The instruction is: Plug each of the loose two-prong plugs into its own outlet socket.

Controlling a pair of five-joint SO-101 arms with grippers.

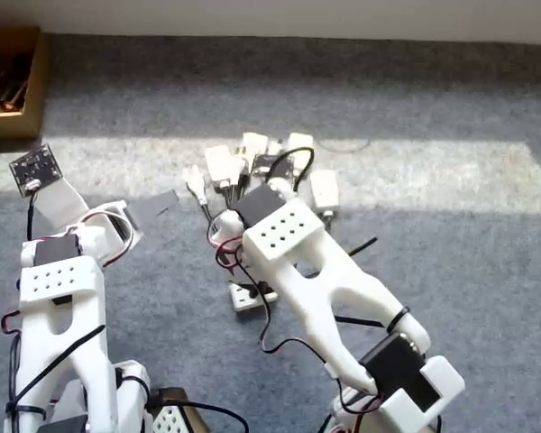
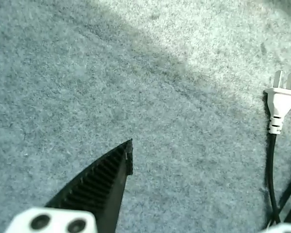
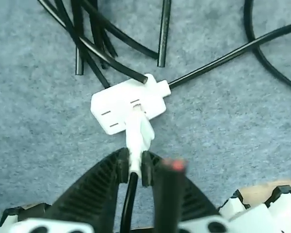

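Observation:
My right gripper (image 3: 133,167) is shut on a white two-prong plug (image 3: 138,130). The plug's nose meets the face of a small white outlet block (image 3: 117,108) on the grey carpet; I cannot tell how deep the prongs sit. The right arm (image 1: 293,239) stretches over that same white socket (image 1: 251,296). A loose white plug (image 2: 280,104) on a black cable lies flat, prongs free, off to the side of my left gripper (image 1: 149,212). That gripper hangs open over bare carpet, its black finger (image 2: 117,162) holding nothing. The same loose plug (image 1: 197,185) lies between the two arms.
A cluster of white plugs and sockets (image 1: 257,162) with tangled black cables (image 3: 94,43) lies beyond the right arm. A wooden box (image 1: 13,86) sits at the far left, with a small circuit board (image 1: 36,169) near it. Open carpet lies to the right.

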